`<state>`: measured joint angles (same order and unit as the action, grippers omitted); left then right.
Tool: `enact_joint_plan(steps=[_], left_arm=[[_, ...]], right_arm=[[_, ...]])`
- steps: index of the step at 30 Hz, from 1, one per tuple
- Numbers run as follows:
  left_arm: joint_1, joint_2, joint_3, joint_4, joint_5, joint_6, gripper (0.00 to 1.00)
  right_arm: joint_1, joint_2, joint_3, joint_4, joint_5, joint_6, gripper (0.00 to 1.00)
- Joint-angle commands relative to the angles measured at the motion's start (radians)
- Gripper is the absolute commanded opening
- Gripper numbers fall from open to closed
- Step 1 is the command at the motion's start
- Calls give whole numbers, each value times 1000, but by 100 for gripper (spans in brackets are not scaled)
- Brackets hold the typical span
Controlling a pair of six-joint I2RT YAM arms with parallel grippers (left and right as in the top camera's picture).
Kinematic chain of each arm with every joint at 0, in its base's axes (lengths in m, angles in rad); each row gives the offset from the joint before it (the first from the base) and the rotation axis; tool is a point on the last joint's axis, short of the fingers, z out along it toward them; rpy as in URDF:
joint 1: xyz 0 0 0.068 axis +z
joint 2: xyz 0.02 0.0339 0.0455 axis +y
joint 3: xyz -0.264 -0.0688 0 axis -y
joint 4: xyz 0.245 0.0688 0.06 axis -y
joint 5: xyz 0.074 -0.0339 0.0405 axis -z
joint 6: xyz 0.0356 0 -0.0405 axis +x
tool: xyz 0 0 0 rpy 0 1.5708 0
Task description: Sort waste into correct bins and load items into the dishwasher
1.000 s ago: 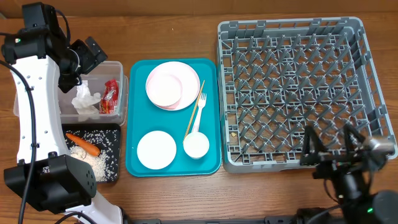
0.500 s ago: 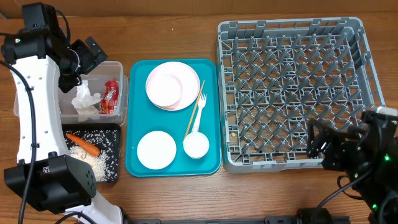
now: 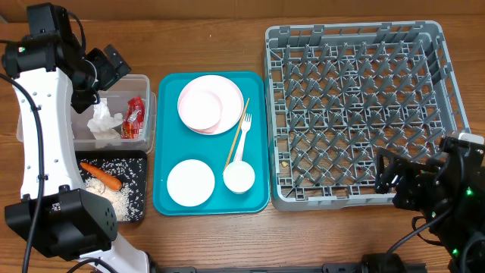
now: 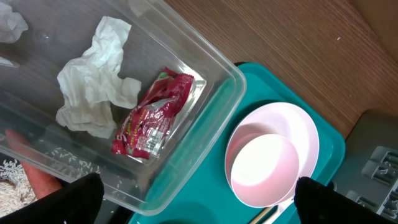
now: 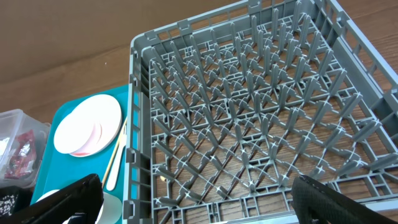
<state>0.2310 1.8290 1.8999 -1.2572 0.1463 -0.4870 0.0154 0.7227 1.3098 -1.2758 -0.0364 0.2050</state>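
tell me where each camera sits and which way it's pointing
Overhead: above the table, looking straight down on clear tub, teal tray and dish rack; left arm and right arm show.
Left wrist: over the tub, looking down at the red wrapper and pink plate; its dark fingers show at the bottom corners.
Right wrist: high above the rack's near side, looking across it, tray at left; its fingers show.
Shared: all three views show the pink plate.
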Motion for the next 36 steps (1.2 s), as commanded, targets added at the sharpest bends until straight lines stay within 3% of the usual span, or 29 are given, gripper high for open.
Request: enact_joint_plan(steps=[1, 6, 13, 14, 15, 16, 17, 21, 22, 24, 33, 35, 36], left_arm=[[6, -11, 6, 1, 4, 16, 100], [5, -11, 6, -2, 34, -18, 100], [2, -11, 6, -129, 94, -13, 100], [-2, -11, 6, -149, 132, 23, 96], [-10, -11, 5, -161, 168, 72, 82], [-25, -11, 4, -182, 206, 131, 50], [-43, -11, 0, -203, 215, 151, 39], [-146, -11, -18, -263, 210, 201, 39], [-198, -11, -28, -268, 210, 226, 36], [-262, -11, -37, -265, 209, 247, 21], [-482, -11, -47, -212, 127, 269, 39], [-512, -11, -47, -203, 89, 274, 21], [-517, -11, -47, -201, 83, 273, 18]], right_arm=[[5, -6, 20, 2, 9, 2, 100], [5, -6, 20, -13, 9, 2, 100], [5, -6, 20, -12, 9, 6, 100], [5, -6, 20, -12, 9, 5, 100], [5, -6, 20, -11, 9, 5, 100], [5, -6, 20, -11, 9, 5, 100], [5, -6, 20, -11, 9, 5, 100], [5, -6, 20, -6, 1, 5, 100], [5, -6, 20, -4, -8, 5, 100], [5, -6, 20, -3, -10, 5, 100], [5, -6, 20, -5, -10, 5, 100], [5, -6, 20, -4, -10, 5, 100], [5, -6, 20, -5, -10, 5, 100]])
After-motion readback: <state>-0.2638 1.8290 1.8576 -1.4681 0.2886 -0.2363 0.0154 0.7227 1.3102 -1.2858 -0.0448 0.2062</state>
